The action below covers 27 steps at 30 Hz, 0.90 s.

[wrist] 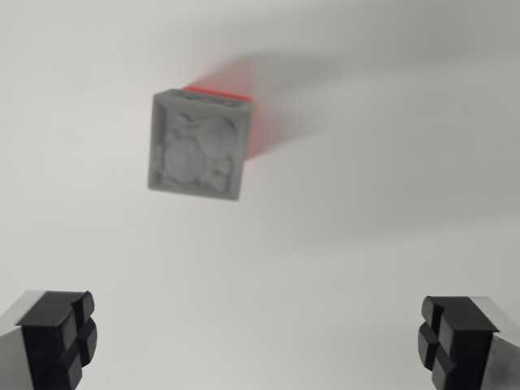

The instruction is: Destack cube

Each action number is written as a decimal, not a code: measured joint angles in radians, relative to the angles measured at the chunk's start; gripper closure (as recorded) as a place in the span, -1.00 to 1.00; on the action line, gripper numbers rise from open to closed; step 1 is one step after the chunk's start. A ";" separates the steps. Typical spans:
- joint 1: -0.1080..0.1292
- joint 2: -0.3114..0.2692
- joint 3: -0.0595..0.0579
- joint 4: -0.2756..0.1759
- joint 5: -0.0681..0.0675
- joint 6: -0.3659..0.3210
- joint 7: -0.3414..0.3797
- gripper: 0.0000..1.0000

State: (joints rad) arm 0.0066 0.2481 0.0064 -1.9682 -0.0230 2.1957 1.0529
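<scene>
In the wrist view a grey cube (pixel 197 145) with raised, rounded shapes on its top face sits on a red cube (pixel 244 114), of which only a strip along the far and right sides shows. The stack stands on a white surface, upper left of centre. My gripper (pixel 258 341) is open, with its two black fingertips (pixel 61 333) at the bottom corners of the view, nearer than the stack and apart from it. Nothing is between the fingers.
The white surface (pixel 366 227) stretches around the stack. A soft shadow falls to the upper right of the cubes.
</scene>
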 joint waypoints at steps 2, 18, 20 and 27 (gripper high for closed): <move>0.008 0.017 0.001 0.005 0.003 0.014 0.027 -1.00; 0.045 0.140 0.003 0.022 0.014 0.135 0.152 -1.00; 0.045 0.156 0.002 0.018 0.014 0.153 0.153 -1.00; 0.045 0.201 0.002 0.011 0.014 0.207 0.153 -1.00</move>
State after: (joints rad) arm 0.0520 0.4495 0.0089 -1.9574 -0.0089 2.4024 1.2062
